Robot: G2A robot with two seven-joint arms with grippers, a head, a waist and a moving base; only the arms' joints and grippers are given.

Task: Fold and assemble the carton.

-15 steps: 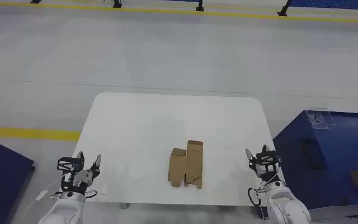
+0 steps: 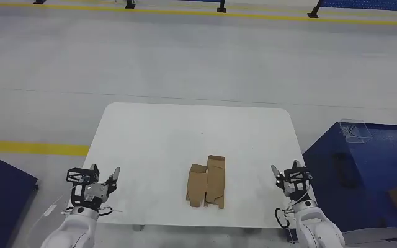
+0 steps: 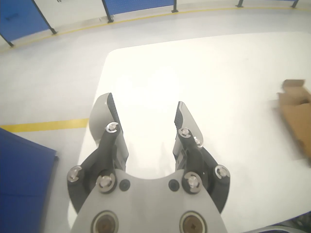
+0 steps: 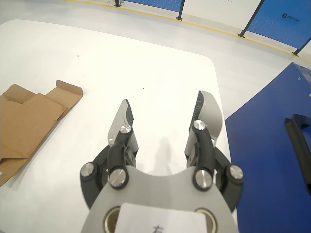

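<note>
Since the carton (image 2: 207, 181) lies flat on the table (image 2: 155, 136), between your two grippers and well apart from both, no edge stands proud. Left gripper (image 3: 145, 100) and right gripper (image 4: 164, 98): jaws spread wide, holding nothing. Thin cardboard, so probably light, creasable and prone to sliding. Pinch a loose end flap and pin the panel.

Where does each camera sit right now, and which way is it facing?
Top view: above the arms, looking down at the white rounded table and flat brown cardboard carton; left tool and right tool show at the near edge.
Left wrist view: behind the left tool, which shows open, facing across the table.
Right wrist view: behind the open right tool, facing across the table beside a blue box.
Shared: all see the carton.
</note>
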